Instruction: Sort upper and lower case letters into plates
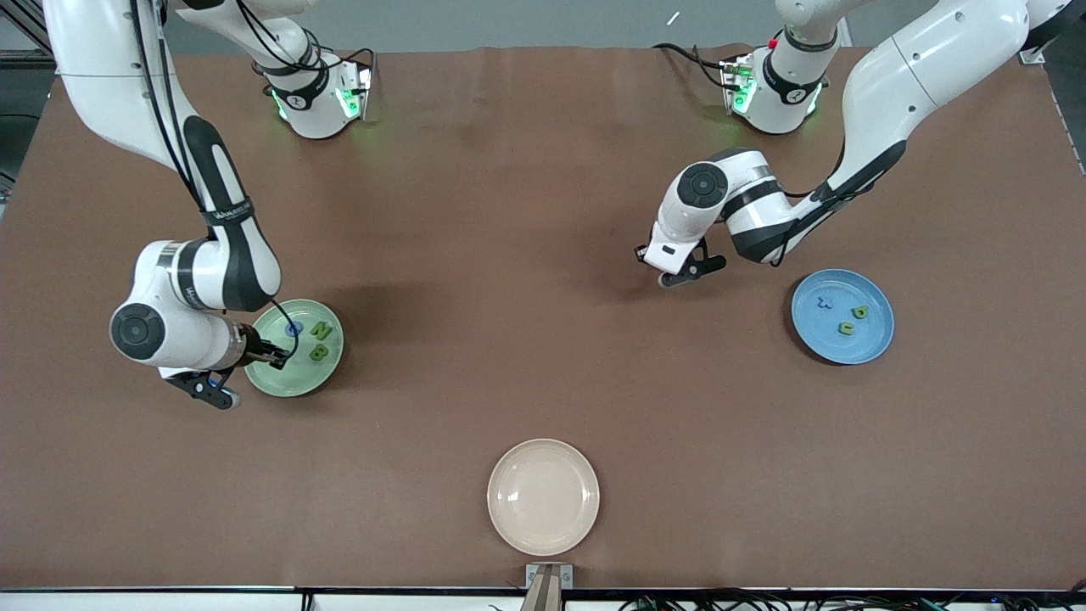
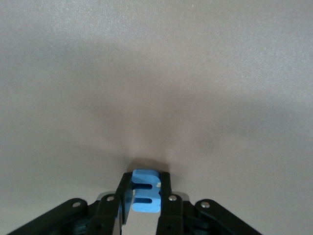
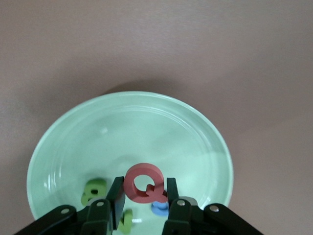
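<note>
Brown table surface (image 1: 526, 280) carries three plates. Pale green plate (image 1: 299, 373) is set toward the right arm's end, sky blue plate (image 1: 874, 339) toward the left arm's end, and cream-beige plate (image 1: 543, 496) is placed nearest the front camera, between the two. On the green plate, green letters (image 1: 321, 339) and a blue piece (image 1: 294, 327) are seen. On the blue plate, a blue letter (image 1: 823, 300) and two green letters (image 1: 853, 321) are laid apart from one another. Right gripper (image 3: 143, 196) is held over the green plate, fingers pinched on a red Q (image 3: 144, 183); the plate rim and the other letters are visible beneath it in the right wrist view. Left gripper (image 2: 145, 193) is held over bare table beside the blue plate, fingers clamped on a blue letter block (image 2: 145, 192) that looks like an E. Only table surface is shown under it in the left wrist view.
</note>
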